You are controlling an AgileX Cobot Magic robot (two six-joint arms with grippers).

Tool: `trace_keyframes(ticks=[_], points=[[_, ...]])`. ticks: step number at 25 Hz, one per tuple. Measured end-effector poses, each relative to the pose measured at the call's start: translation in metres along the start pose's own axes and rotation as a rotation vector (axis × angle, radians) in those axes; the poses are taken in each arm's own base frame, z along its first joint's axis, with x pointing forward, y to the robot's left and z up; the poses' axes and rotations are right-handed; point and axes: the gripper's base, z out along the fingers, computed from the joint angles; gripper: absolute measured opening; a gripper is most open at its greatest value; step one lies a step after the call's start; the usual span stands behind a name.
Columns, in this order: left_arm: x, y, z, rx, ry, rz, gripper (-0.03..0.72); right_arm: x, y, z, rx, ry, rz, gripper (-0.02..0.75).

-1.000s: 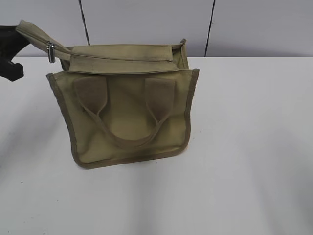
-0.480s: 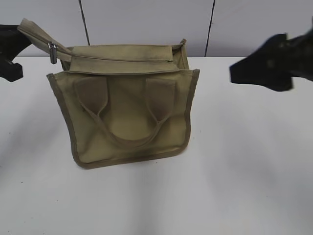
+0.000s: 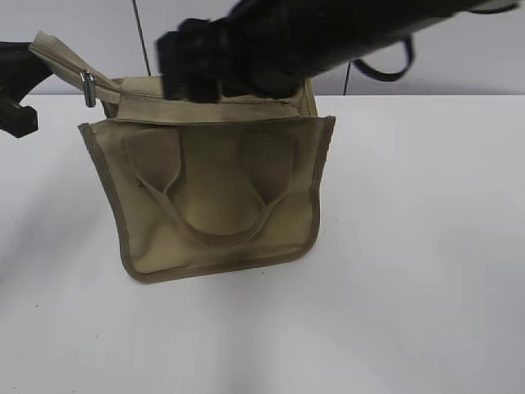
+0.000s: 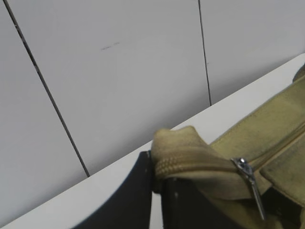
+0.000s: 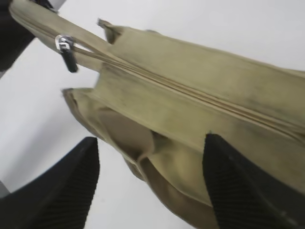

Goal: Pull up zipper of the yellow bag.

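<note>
Exterior slants down frontally; wrist views close, sharing zipper (image 5: 143,71)

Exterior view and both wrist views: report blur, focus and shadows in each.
Exterior view: the right arm is motion-smeared across the top, the yellow bag sharp, with soft shadows on the table. Left wrist view: the zipper pull is fairly crisp, the left gripper a dark featureless mass. Right wrist view: slightly soft overall, the right gripper fingers dark in the foreground.

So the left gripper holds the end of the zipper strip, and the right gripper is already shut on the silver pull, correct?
Not quite. The left gripper does hold the strip's end, but the right gripper is open above the bag, not on the silver pull. The right wrist view shows its fingers spread apart, the pull untouched.
</note>
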Motion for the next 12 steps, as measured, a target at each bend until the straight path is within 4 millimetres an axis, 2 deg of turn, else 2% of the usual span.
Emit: trace_keyframes(ticks=[5, 8, 12], points=[[0.0, 0.0, 0.0, 0.0, 0.0, -0.009, 0.006, -0.012, 0.041, 0.044, -0.079, 0.005, -0.046, 0.357], [0.0, 0.0, 0.0, -0.001, 0.004, -0.042, 0.006, -0.015, 0.048, 0.065, -0.091, 0.009, -0.045, 0.301], [0.002, 0.0, 0.0, 0.005, 0.018, -0.068, 0.006, -0.019, 0.048, 0.082, -0.092, 0.006, -0.042, 0.284]])
